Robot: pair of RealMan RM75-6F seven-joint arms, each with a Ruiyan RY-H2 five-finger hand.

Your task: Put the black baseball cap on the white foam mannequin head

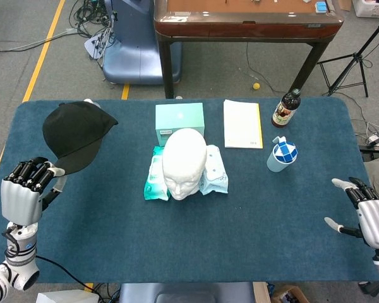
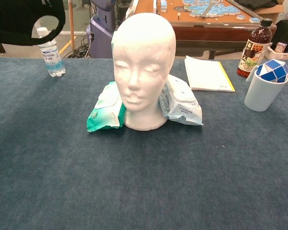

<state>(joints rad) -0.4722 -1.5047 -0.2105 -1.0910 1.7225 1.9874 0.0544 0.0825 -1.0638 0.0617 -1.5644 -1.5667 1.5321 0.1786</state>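
One hand busy: left hand (image 1: 25, 189) grips cap (image 1: 72, 136) by its brim, raised over desk (image 1: 240, 240), well left of head (image 1: 184, 163). Right hand (image 1: 369, 218) open, empty. Risk: brim-only grip, cap may slip or snag crooked.

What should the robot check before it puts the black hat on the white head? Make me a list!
1. Left hand holds the black cap by its brim: ok.
2. Cap is lifted off the table: ok; in the chest view it hangs high at top left.
3. White mannequin head stands upright: ok.
4. Top of the head is bare: ok.
5. Wipe packs lie against the head's base and should not block the cap: ok.
6. Cap lined up over the head: not ok, it is off to the left.
7. Right hand is open, far from the head: ok.
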